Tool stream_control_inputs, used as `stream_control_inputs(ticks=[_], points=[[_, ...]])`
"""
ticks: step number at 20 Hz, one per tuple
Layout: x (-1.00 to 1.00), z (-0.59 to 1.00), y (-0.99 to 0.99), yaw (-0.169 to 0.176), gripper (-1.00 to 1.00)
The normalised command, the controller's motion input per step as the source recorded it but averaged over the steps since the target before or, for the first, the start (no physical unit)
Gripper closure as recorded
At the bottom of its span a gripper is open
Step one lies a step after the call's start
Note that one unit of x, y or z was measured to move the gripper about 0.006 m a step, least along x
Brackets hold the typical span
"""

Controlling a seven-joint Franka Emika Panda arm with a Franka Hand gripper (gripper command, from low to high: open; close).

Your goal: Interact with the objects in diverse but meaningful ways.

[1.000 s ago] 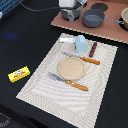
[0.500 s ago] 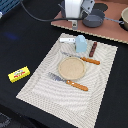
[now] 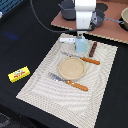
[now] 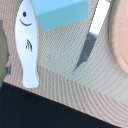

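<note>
A white fish-shaped piece (image 4: pixel 27 42), printed with a black eye, smile and fin lines, is lying on the woven placemat (image 4: pixel 65 62), its tail end reaching the mat's edge. A pale-blue block (image 4: pixel 62 12) is sitting just beside its head. A tan plate's rim (image 4: pixel 120 37) is showing, with a grey utensil tip (image 4: pixel 90 45) between block and plate. Black tabletop (image 4: pixel 55 110) is lying beyond the mat.

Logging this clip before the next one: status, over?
End effector low over the pale-blue block, jaw state unreadable. White fish-shaped piece beside the block, brown stick on its other side. Yellow packet off the mat, untouched.
</note>
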Motion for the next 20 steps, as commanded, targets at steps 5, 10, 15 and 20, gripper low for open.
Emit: stream_control_inputs(ticks=[5, 10, 15, 20], points=[[0.23, -0.28, 0.00, 0.034, -1.00], [0.40, -0.18, 0.03, 0.033, -1.00], [0.46, -0.15, 0.08, 0.041, -1.00], [0.40, -0.19, 0.11, 0.046, -1.00]])
